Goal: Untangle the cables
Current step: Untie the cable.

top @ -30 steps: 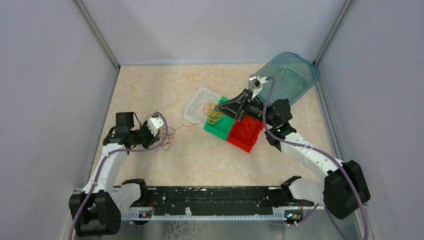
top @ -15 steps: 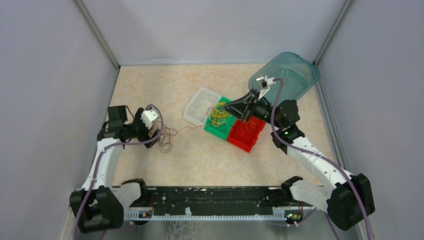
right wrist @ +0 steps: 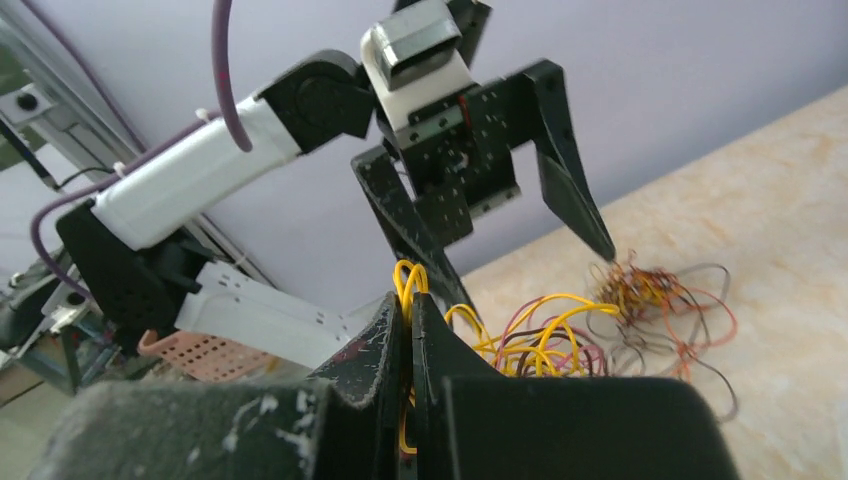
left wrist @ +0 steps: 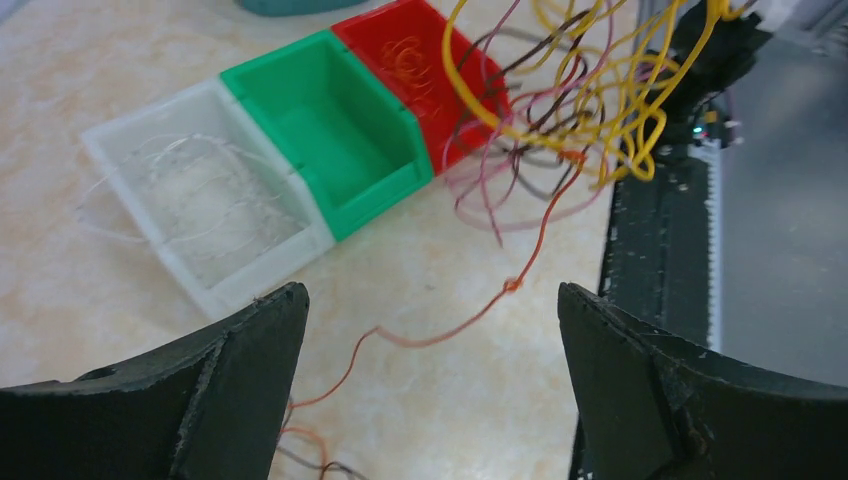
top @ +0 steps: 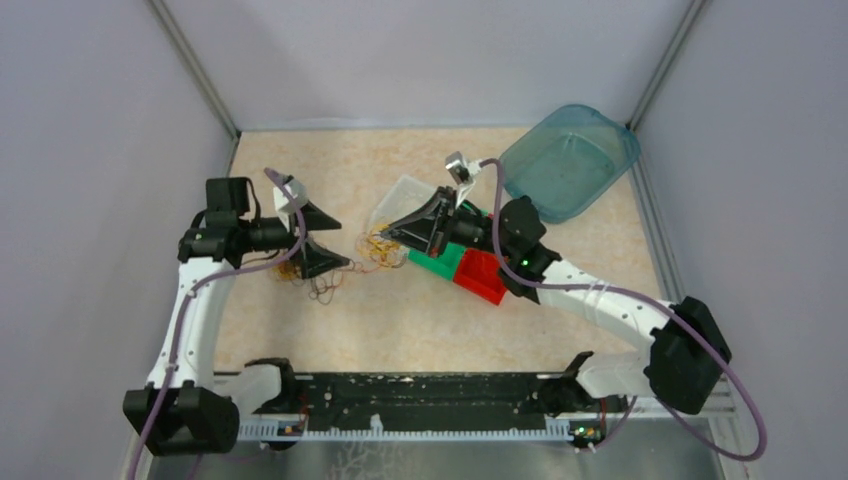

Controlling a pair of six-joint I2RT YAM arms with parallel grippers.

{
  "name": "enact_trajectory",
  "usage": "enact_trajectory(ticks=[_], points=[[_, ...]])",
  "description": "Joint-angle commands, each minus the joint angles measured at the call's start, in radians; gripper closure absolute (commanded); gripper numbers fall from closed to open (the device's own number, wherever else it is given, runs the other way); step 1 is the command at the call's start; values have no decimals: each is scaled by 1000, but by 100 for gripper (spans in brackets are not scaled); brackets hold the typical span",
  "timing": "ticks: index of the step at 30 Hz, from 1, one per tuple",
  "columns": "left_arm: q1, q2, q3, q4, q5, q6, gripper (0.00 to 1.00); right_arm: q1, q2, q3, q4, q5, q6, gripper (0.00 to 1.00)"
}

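Note:
My right gripper (top: 393, 231) is shut on yellow cables (right wrist: 408, 285), just left of the bins. A bunch of yellow, brown and pink cables (left wrist: 590, 90) hangs from it above the table. One thin orange strand (left wrist: 470, 318) trails from that bunch down to a loose pile of orange and brown cables (top: 312, 280) on the table. My left gripper (top: 338, 240) stands wide open over that pile, nothing between its fingers (left wrist: 250, 340). The right wrist view shows the open left gripper (right wrist: 530, 270) facing mine, with the pile (right wrist: 660, 300) below its tip.
Three small bins sit in a row mid-table: clear (top: 398, 195), green (top: 440, 262), red (top: 485, 277). The red bin (left wrist: 420, 55) holds a few orange loops. A teal tub (top: 570, 160) leans at the back right. Grey walls close in both sides.
My left gripper has opened and let go of its cables, which now lie on the table. The right arm has swung left, carrying the yellow bunch away from the bins.

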Motion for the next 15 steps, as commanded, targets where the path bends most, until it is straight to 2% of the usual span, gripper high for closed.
enact_trajectory(ticks=[1,8,12,15], points=[[-51,-41,-29,95,156,-184,0,86,68,95,118,85,-27,100],[-74,-116,-135,207,169,-286,1,148,179,186,169,112,-38,100],[-75,-127,-152,237,186,-322,16,158,183,195,163,119,-46,100],[-75,-132,-159,219,187,-290,40,156,160,184,147,140,-67,100]])
